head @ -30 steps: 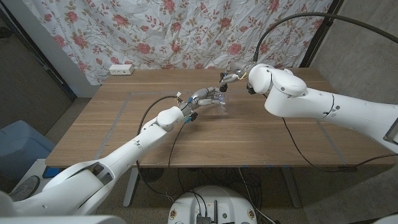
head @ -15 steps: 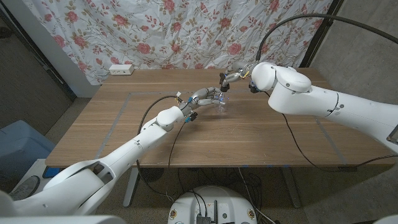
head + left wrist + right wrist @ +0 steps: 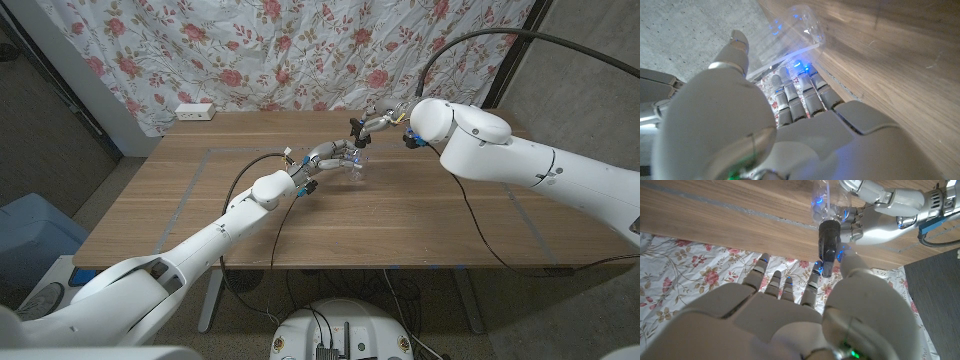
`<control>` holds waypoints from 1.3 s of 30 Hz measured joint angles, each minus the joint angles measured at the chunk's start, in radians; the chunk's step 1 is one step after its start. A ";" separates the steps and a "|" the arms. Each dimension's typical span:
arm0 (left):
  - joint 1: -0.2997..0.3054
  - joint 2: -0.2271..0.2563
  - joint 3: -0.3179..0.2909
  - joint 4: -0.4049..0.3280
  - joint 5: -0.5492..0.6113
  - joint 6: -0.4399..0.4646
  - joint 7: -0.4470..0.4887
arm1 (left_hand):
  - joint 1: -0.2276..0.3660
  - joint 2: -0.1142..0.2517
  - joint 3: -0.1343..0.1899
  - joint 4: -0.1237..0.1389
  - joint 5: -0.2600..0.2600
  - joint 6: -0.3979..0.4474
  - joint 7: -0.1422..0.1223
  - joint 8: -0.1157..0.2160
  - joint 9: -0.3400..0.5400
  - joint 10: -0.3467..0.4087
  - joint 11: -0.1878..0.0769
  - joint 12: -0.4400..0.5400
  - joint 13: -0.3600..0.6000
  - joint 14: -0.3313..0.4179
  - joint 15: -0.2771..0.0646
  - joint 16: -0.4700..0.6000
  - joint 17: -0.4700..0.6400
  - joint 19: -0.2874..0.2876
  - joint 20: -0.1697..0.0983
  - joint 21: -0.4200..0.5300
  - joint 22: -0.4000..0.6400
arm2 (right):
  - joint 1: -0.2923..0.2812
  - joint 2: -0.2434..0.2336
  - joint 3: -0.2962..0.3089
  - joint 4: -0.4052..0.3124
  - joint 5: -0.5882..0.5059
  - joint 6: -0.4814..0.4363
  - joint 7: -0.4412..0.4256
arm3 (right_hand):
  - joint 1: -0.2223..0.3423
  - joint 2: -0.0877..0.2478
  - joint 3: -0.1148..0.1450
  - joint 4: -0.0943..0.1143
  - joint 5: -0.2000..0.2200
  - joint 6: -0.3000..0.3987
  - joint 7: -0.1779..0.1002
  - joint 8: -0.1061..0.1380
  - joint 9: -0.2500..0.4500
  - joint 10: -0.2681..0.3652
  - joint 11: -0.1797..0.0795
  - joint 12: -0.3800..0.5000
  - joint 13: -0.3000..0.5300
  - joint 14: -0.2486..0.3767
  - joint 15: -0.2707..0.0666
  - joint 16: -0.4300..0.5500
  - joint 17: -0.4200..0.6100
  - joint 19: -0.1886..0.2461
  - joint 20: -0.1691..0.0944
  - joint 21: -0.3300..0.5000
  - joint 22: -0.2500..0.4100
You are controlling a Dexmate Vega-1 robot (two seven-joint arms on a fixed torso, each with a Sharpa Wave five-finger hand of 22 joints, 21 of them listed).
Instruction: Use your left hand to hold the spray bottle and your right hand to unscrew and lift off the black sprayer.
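Note:
A small clear spray bottle (image 3: 356, 166) is held above the wooden table (image 3: 420, 220) past its middle. My left hand (image 3: 333, 156) wraps its body from the side; in the left wrist view its fingers (image 3: 800, 97) curl round the clear bottle (image 3: 790, 42). The black sprayer (image 3: 356, 127) sits at the bottle's top, and my right hand (image 3: 378, 124) pinches it from the right. In the right wrist view the black sprayer (image 3: 828, 242) lies against my thumb, its base at the neck of the bottle (image 3: 825, 202), with the left hand (image 3: 875, 210) behind. Whether the sprayer is free of the neck I cannot tell.
A white power strip (image 3: 195, 111) lies at the table's back left corner, before a floral curtain (image 3: 300, 50). Grey tape lines (image 3: 190, 180) mark the tabletop. A black cable (image 3: 470, 215) crosses the table under my right arm. A blue bin (image 3: 30, 235) stands on the floor at left.
My right forearm and elbow have swung to the right, while the hand has stayed at the sprayer. The left hand and the bottle have not moved.

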 measured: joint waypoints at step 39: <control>-0.014 -0.007 0.007 0.017 0.000 0.004 -0.017 | 0.000 0.000 -0.003 -0.001 -0.005 0.004 0.004 0.000 -0.009 0.005 0.005 0.000 0.000 0.009 -0.002 -0.011 0.007 0.002 0.002 0.000 0.000 | -0.142 0.002 0.194 0.067 0.108 0.202 -0.034 | 0.187 0.059 0.020 -0.011 -0.009 0.177 -0.020 0.055 0.004 0.083 -0.060 0.015 0.000 0.045 -0.062 0.031 0.009 0.018 -0.025 0.000 0.000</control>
